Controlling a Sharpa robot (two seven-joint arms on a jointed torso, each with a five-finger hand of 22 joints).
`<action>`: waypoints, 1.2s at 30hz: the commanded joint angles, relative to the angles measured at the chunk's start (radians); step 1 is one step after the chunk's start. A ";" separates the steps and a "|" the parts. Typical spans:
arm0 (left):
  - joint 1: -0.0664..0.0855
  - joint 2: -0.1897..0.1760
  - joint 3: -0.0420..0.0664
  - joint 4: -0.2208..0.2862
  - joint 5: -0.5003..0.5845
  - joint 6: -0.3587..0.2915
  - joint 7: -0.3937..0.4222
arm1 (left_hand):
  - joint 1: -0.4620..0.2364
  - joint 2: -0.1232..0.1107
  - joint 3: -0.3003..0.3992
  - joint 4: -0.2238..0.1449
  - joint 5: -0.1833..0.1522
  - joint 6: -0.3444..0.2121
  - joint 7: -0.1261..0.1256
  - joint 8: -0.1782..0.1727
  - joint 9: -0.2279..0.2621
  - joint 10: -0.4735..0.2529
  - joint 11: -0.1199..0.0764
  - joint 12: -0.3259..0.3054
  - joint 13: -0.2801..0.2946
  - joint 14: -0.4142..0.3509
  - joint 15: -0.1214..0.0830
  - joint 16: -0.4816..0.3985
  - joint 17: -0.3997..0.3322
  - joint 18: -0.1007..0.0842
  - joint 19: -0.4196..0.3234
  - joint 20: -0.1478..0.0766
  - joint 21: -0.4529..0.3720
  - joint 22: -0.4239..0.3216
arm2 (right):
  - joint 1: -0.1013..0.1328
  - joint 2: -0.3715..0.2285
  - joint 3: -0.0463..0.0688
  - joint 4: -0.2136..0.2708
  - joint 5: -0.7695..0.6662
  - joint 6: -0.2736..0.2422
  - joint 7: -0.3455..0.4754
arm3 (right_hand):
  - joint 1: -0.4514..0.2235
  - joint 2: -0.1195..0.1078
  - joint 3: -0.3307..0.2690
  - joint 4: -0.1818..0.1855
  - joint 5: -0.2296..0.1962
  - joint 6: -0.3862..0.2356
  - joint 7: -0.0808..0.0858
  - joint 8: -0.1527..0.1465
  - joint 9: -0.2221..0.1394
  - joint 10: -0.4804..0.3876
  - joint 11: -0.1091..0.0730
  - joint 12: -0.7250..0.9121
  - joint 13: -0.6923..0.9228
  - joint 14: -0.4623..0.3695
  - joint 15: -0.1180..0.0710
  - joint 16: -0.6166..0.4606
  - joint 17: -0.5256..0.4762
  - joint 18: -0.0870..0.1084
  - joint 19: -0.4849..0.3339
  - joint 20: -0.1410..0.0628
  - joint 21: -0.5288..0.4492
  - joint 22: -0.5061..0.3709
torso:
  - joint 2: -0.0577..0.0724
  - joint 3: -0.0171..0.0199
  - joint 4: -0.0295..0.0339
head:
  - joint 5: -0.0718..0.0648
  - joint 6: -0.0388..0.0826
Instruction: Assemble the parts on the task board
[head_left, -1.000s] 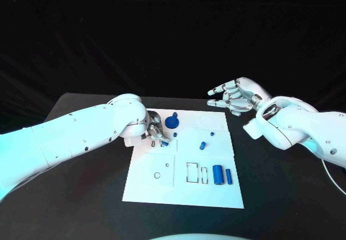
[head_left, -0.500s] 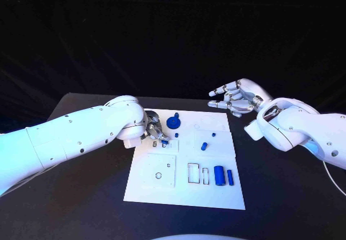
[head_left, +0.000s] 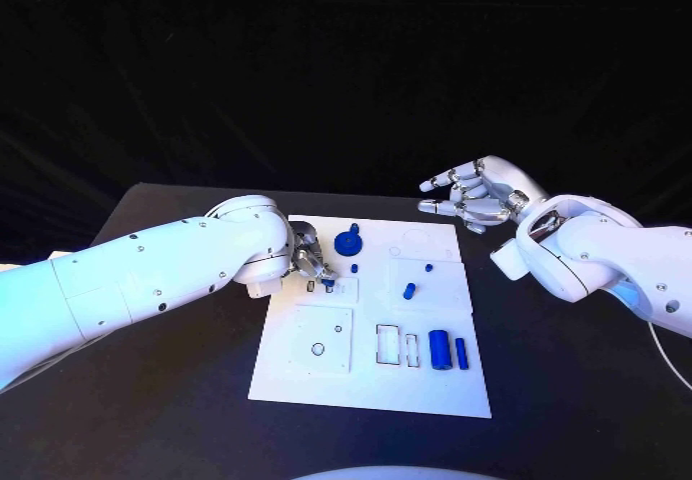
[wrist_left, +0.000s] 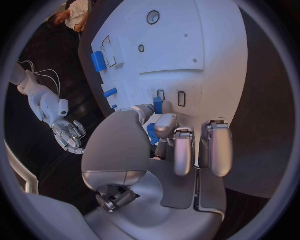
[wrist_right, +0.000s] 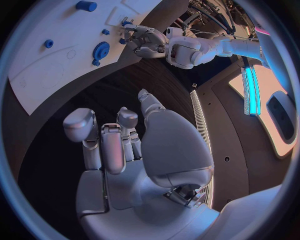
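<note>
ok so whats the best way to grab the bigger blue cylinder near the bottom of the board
Probably across its round sides at mid-length, coming straight down from above. The bigger blue cylinder lies flat on the task board, long axis pointing away from the robot. A thinner blue cylinder lies close on its right, so fingers need care there. The right hand holds nothing.

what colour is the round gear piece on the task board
Blue; the gear shows best in the head view.
</note>
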 joint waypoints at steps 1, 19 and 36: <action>-0.002 0.001 -0.001 0.003 -0.039 0.015 0.004 | -0.004 0.001 0.178 -0.178 0.004 0.003 -0.007 0.005 0.002 0.005 0.000 -0.001 -0.002 0.105 -0.004 0.002 0.263 -0.005 0.034 0.003 -0.001 0.132 | -0.001 0.000 0.000 0.000 0.000 0.007 0.008 | 0.000 0.007 -0.006 0.000 0.007 0.005 -0.003 0.003 0.001 -0.003 -0.001 -0.005 -0.001 0.057 -0.002 -0.005 0.047 0.012 -0.004 0.000 -0.005 -0.002 | 0.000 -0.0003 -0.0003 | 0.002 0.000; -0.010 -0.007 -0.003 0.015 -0.064 0.108 0.003 | -0.005 -0.004 0.183 -0.187 0.003 0.004 -0.006 0.003 0.002 0.004 0.001 -0.004 -0.005 0.105 -0.003 0.002 0.263 -0.006 0.036 0.003 0.001 0.136 | -0.001 0.003 0.000 -0.002 0.001 0.011 0.012 | -0.001 0.008 -0.007 0.002 0.008 0.005 -0.003 0.003 0.001 -0.003 0.000 -0.004 -0.001 0.058 -0.001 -0.002 0.052 0.012 -0.003 0.000 -0.004 0.000 | 0.002 0.0004 -0.0023 | 0.003 -0.008; -0.010 0.000 -0.003 0.013 -0.068 0.114 0.004 | -0.015 -0.004 0.190 -0.189 0.003 0.012 -0.006 0.002 0.003 0.008 0.002 -0.003 -0.005 0.105 -0.002 0.002 0.263 -0.006 0.035 0.003 0.000 0.135 | -0.001 0.004 0.000 0.000 0.004 0.011 0.014 | -0.002 0.011 -0.009 0.004 0.009 0.005 -0.003 0.004 0.002 -0.004 -0.001 -0.005 -0.002 0.057 -0.001 -0.004 0.050 0.013 -0.004 0.000 -0.006 -0.004 | 0.001 0.0001 -0.0021 | 0.007 -0.012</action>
